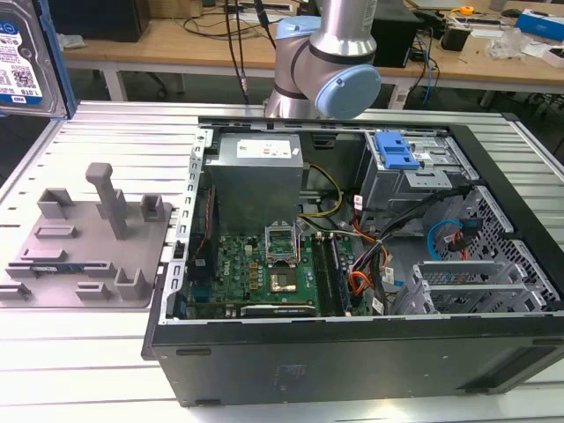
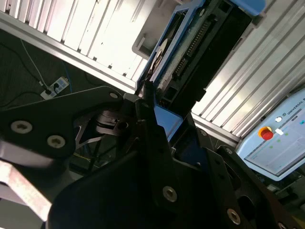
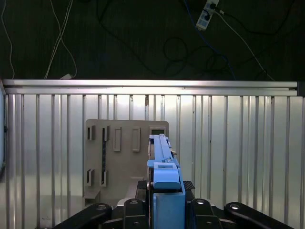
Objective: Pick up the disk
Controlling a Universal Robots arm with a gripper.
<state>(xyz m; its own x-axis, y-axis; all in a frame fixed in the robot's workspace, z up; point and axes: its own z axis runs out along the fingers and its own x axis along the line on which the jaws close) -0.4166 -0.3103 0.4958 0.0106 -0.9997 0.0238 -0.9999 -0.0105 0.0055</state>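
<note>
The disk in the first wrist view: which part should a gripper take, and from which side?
Probably one end of the disk, pinched across its two broad flat faces, coming in along its length. It is a thin slab seen edge-on, and the gripper appears to hold it just so.

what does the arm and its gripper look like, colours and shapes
In the exterior view the arm is a silver metal tube with round light-blue joint caps. In both wrist views the gripper is matte black, built of flat angular linkage plates fastened with silver screws.
</note>
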